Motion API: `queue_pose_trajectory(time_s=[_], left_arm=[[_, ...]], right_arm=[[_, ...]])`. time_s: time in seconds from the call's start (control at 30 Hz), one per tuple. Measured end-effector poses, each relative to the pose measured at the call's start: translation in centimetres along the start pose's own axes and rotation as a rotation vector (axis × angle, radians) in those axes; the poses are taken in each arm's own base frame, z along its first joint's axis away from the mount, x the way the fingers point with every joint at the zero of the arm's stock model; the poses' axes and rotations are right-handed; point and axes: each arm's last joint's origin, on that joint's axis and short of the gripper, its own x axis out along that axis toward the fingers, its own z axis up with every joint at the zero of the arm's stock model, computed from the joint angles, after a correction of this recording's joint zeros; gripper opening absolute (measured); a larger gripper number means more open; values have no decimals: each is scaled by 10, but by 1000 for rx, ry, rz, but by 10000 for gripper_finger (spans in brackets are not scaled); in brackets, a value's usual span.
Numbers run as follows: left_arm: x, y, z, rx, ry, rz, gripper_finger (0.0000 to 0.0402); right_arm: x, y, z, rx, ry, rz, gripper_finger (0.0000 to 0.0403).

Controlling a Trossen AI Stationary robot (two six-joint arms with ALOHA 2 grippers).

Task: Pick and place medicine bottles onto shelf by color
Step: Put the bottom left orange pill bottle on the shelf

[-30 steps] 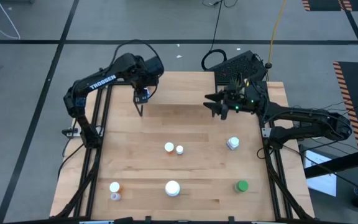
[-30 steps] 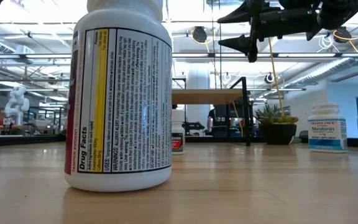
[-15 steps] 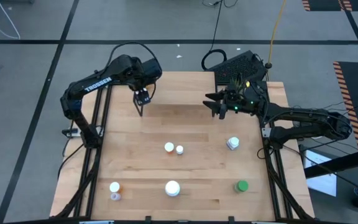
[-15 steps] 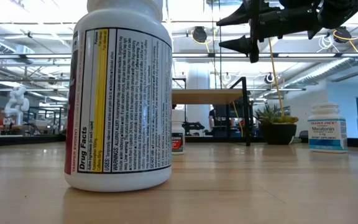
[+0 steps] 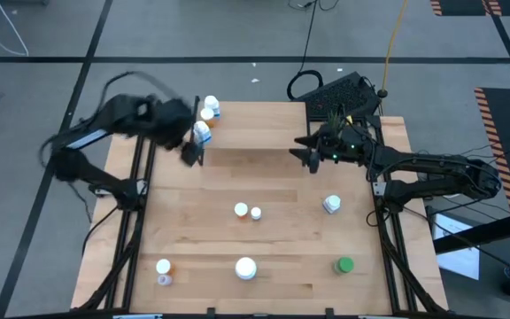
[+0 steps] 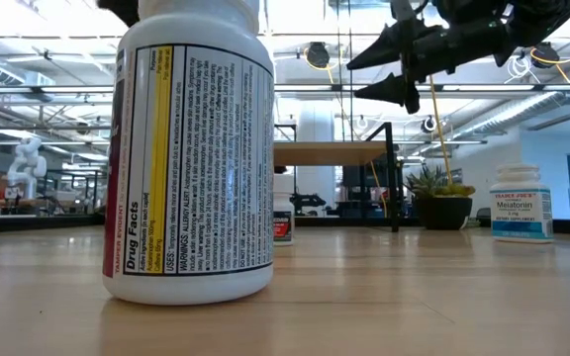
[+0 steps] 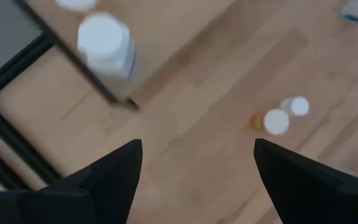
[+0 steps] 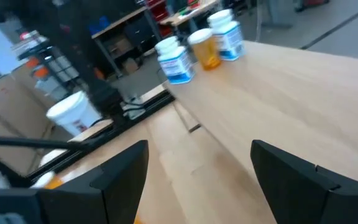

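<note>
From above, the shelf (image 5: 264,128) is a pale wood board at the table's far edge; three small round bottles (image 5: 204,120) stand at its left end. My left gripper (image 5: 190,153) hangs just beside them, blurred. More bottles stand scattered on the table.

Level with the table, a glossy white bottle (image 6: 188,148) looms near.

Past my left wrist, my dark fingers (image 7: 114,174) are spread wide, holding nothing.

My right gripper (image 8: 197,180) also gapes, empty, over the smooth shelf.
</note>
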Motion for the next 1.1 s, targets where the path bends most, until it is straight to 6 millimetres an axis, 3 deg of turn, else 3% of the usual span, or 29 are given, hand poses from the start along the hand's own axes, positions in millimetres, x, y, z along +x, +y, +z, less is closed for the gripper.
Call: queue_pose_trajectory(time_s=[0.1, 0.23, 0.6, 0.77, 0.87, 1.1], left_arm=[[-6, -3, -39, -18, -55, 40, 313], [0, -3, -87, -44, -51, -10, 313], [74, -45, -197, 83, 279, -331, 312], [97, -47, -232, -3, 451, -200, 312], [108, -49, -246, -141, 515, -102, 312], [120, -69, -260, -270, 542, -187, 312]], right_arm=[[0, 4, 2, 52, -35, 2, 279], [1, 13, -1, 123, -69, -26, 279], [-3, 73, -37, 199, -45, -5, 279], [-4, 98, -63, 237, -17, -22, 279], [-3, 105, -77, 232, -17, -77, 279], [7, 106, -93, 304, -1, -113, 279]])
